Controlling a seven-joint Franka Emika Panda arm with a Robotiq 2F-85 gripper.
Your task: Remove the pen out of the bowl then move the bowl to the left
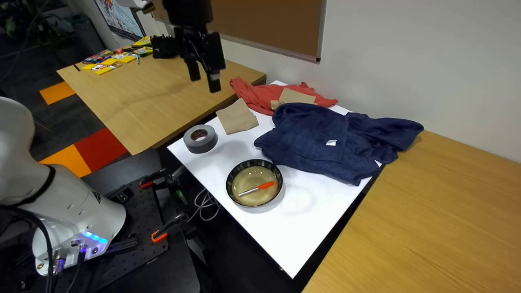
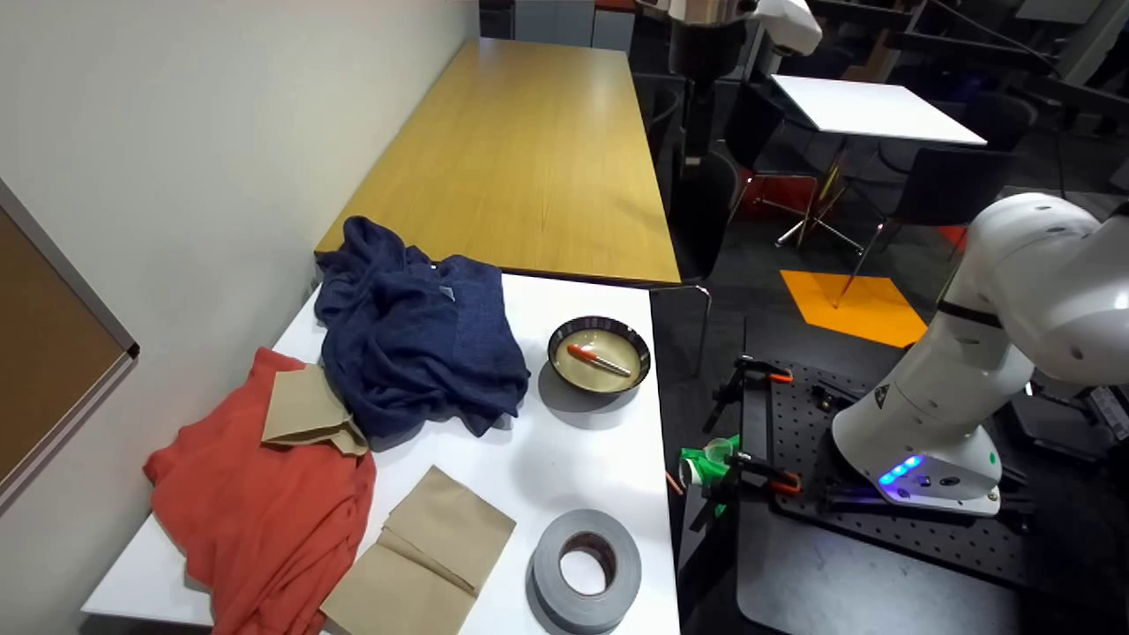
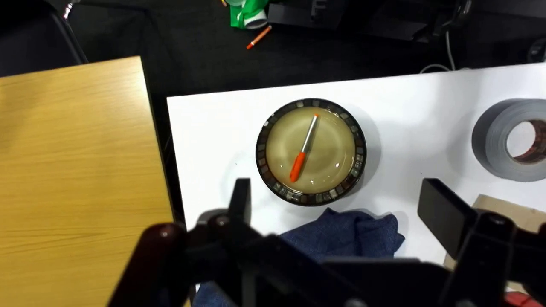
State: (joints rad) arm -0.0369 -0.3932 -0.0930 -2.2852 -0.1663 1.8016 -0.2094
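- One pincer (image 3: 335,200), nearest the camera in the wrist view, hangs above the desk (image 3: 213,136), its two jaws parted wide.
- One bowl (image 3: 335,149), dark-rimmed and tan inside, stands upright near the desk's robot-side edge, toward the corner by a wooden desk (image 3: 76,170).
- One pen (image 3: 304,148) lies inside that bowl, slantwise, its orange-red end toward the wall-side edge and its silver part toward the robot-side edge.
- One navy cloth (image 1: 313,140) lies bunched just beside the bowl, apart from it, spreading toward the wall-side edge and across the end edge by the wooden desk.
- One grey roll of tape (image 1: 203,146) lies flat by the robot-side edge, close to its other corner, well apart from the bowl.
- One red cloth (image 2: 256,503) lies crumpled along the wall-side edge, at the end nearer the tape.
- Two lots of brown paper (image 2: 450,529): one rests on the red cloth, the other on the desk between that cloth and the tape; how many sheets in each, I cannot tell.
- Two orange-tipped clamps (image 1: 159,236) show beyond the robot-side edge, off the desk, in both exterior views.
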